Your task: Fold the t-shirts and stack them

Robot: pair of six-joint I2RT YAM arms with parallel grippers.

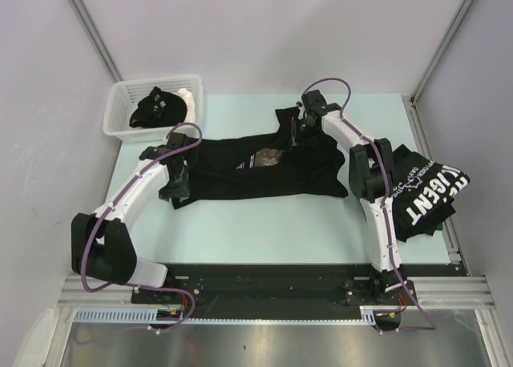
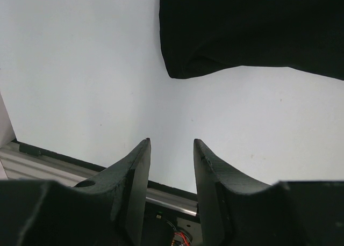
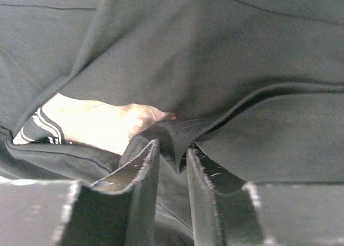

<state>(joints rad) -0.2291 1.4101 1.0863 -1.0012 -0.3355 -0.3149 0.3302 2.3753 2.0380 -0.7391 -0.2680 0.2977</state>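
The black print t-shirt (image 1: 240,179) has a loose fold between the jaws of the right gripper (image 3: 173,147), which is opening. The left gripper (image 2: 171,144) is held part open and empty above the bench (image 2: 80,69), near the shirt's corner. The shirt is spread mid-bench; a folded white-lettered t-shirt (image 1: 425,192) is seen at the right edge.

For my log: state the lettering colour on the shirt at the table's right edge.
White lettering on a black shirt; best in the top external view.

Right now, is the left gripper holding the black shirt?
No. The left gripper is open above the table, and the shirt lies beyond its fingertips, untouched.
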